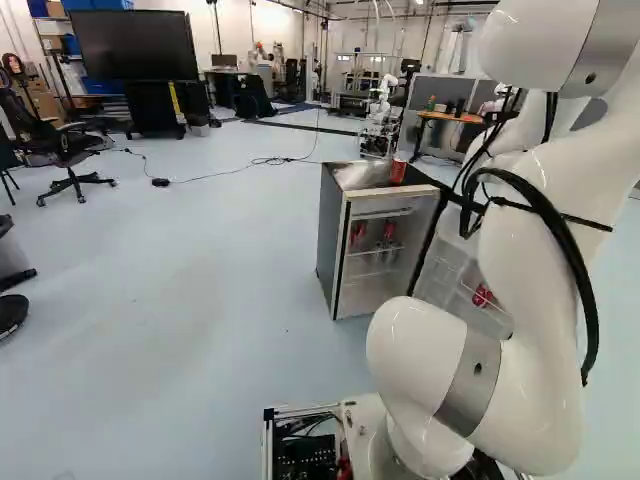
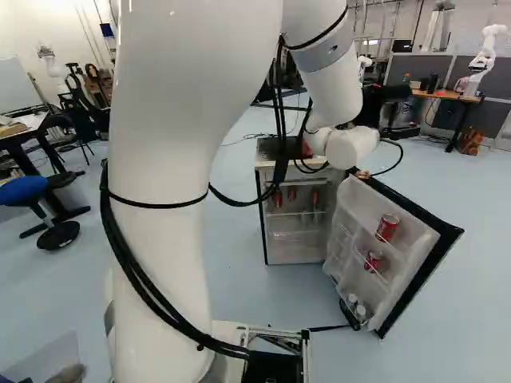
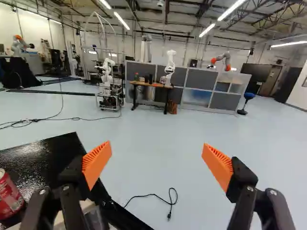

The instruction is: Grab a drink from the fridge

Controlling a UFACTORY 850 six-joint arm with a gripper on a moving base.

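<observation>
My gripper (image 2: 391, 112) is high beside the small fridge (image 1: 345, 250), above its swung-out door (image 2: 415, 259). In the wrist view, the gripper (image 3: 156, 155) stands open, with orange pads wide apart and only floor showing between them. A red can (image 1: 398, 171) stands on the fridge's black top (image 3: 48, 153); the wrist view shows it beside one finger, outside the gap. Inside the open fridge are red-topped drinks (image 2: 315, 198) on a shelf. The door's racks hold a red can (image 2: 387, 227), another red can (image 2: 373, 260) lower down and small bottles (image 2: 357, 307).
Clear plastic (image 1: 360, 175) lies on the fridge top. A cable (image 3: 170, 201) runs over the floor beyond the door. Farther ahead stand an orange-topped table (image 3: 151, 85), grey partitions (image 3: 197, 86) and another robot (image 3: 109, 86). A blue stool (image 2: 28, 190) stands at the left of the right base view.
</observation>
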